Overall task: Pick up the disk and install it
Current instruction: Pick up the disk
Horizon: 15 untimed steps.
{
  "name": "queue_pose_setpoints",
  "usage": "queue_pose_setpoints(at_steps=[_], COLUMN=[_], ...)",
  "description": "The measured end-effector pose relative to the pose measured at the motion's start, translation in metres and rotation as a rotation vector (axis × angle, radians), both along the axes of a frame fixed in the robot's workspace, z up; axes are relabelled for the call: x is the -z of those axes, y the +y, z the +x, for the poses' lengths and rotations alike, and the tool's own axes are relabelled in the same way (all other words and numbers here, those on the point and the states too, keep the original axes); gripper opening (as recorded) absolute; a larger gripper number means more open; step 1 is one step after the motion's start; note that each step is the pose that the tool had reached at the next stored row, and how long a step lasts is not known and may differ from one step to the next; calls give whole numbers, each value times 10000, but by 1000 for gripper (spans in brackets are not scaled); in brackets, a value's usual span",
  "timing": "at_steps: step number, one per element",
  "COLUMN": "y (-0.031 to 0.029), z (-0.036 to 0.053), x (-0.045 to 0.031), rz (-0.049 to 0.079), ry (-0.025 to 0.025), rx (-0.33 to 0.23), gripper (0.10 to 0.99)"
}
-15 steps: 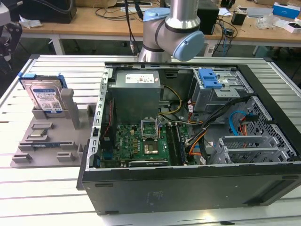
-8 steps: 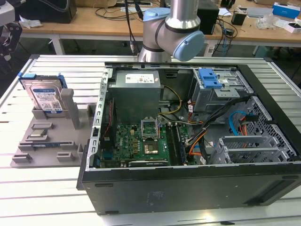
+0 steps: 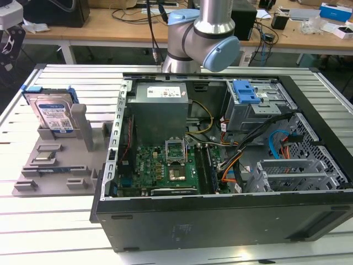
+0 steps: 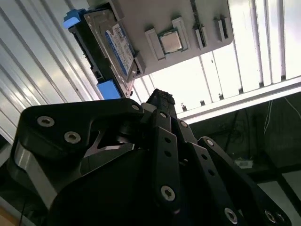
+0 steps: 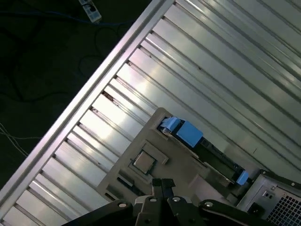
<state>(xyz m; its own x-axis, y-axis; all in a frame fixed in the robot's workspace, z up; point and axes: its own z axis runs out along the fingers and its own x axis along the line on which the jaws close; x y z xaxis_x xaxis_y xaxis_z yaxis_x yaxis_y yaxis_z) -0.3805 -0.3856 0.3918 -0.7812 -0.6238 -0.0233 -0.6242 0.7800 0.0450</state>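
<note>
One disk (image 3: 53,113), one grey holder tray (image 3: 60,165), one computer case (image 3: 220,221)

- Exterior view, twelve o'clock: the arm (image 3: 198,33) is cut off by the edge.
- Ten o'clock: the lower part of the disk (image 3: 52,113) is hidden behind the wall of the grey holder (image 3: 55,160).
- Three o'clock: the computer case (image 3: 220,221) runs off-frame.

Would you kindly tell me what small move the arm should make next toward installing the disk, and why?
Probably bring the gripper closer to the disk, above its upper edge. The disk stands on edge in the grey holder at the exterior view's left, outside the computer case, and in the second wrist view the gripper is apart from it.
</note>
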Motion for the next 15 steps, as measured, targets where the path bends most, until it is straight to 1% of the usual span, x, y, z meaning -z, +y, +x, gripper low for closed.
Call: queue_pose_setpoints(at_steps=[6, 9, 12, 14, 15], y=[0, 0, 0, 0, 0], z=[0, 0, 0, 0, 0], x=[0, 0, 0, 0, 0], rz=[0, 0, 0, 0, 0], ry=[0, 0, 0, 0, 0], rx=[-1305, -1584, -2130, -2320, -2519], gripper=[106, 106, 106, 106, 106])
